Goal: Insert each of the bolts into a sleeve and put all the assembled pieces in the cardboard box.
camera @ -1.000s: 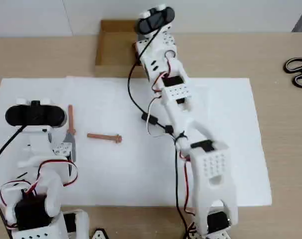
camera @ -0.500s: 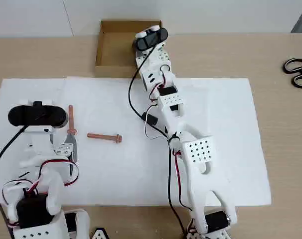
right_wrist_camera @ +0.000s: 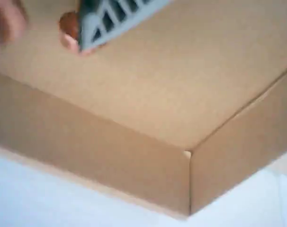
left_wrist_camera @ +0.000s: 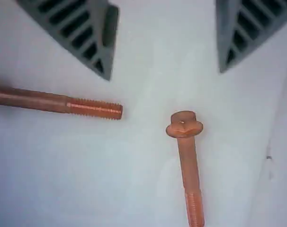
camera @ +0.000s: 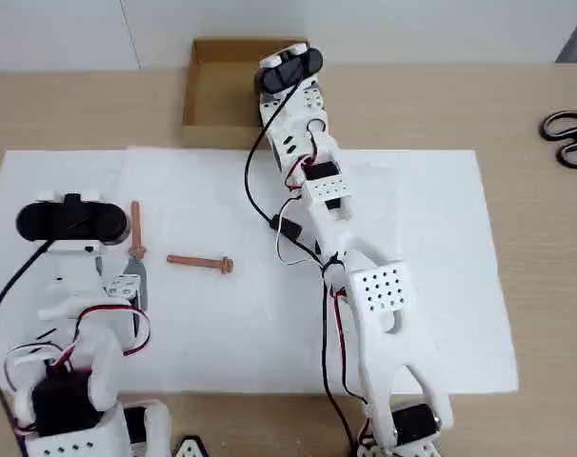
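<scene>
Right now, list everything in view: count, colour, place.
bolts: two, copper, lying apart on the paper sheet, one beside the left gripper, one just past it
copper pieces: two, blurred, over the box floor beside the right gripper; cannot tell if held
cardboard box: one, brown, on the table past the sheet's far edge
scissors: one pair, dark handles, table's right edge
paper sheet: one, white, mid-table
table: one, light wood
left gripper: grey fingers open above the bolts
right gripper: grey, over the box
</scene>
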Tool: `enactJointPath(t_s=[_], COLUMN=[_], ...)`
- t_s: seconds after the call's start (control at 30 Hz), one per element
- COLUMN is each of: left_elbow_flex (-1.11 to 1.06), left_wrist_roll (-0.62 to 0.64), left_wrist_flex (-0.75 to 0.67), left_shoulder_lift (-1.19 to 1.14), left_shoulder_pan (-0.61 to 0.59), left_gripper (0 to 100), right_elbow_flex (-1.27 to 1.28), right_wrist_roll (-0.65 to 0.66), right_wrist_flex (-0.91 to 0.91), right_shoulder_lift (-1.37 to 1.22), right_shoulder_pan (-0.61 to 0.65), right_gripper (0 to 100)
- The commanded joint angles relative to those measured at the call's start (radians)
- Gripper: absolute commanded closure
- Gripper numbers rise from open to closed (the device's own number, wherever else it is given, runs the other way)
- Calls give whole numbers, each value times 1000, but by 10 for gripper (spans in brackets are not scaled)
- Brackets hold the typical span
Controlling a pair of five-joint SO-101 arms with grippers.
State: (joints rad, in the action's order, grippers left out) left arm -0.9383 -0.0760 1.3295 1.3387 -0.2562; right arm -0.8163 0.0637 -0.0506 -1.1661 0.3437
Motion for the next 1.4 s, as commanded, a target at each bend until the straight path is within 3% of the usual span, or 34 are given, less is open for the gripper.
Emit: enactJointPath(t_s=[0.0, 0.33, 0.77, 1.03, 1.37], left_elbow_flex=[4, 7, 10, 10, 7], left_wrist_roll=[-11, -8, -8, -8, -8], left_wrist_flex=[-18, -18, -14, -17, -17], left_shoulder_lift=[2, 3, 3, 3, 3], left_shoulder_pan=[3, 5, 5, 5, 5], left_gripper=[862, 862, 862, 862, 862], right_elbow_flex=[-52, -52, -51, -46, 218], right_wrist_roll=[14, 8, 8, 9, 9], right_wrist_flex=[117, 757, 1237, 1695, 1725], right_shoulder_lift=[150, 533, 820, 886, 894], right_shoulder_pan=[-4, -4, 5, 35, 15], right_gripper=[831, 830, 831, 831, 832])
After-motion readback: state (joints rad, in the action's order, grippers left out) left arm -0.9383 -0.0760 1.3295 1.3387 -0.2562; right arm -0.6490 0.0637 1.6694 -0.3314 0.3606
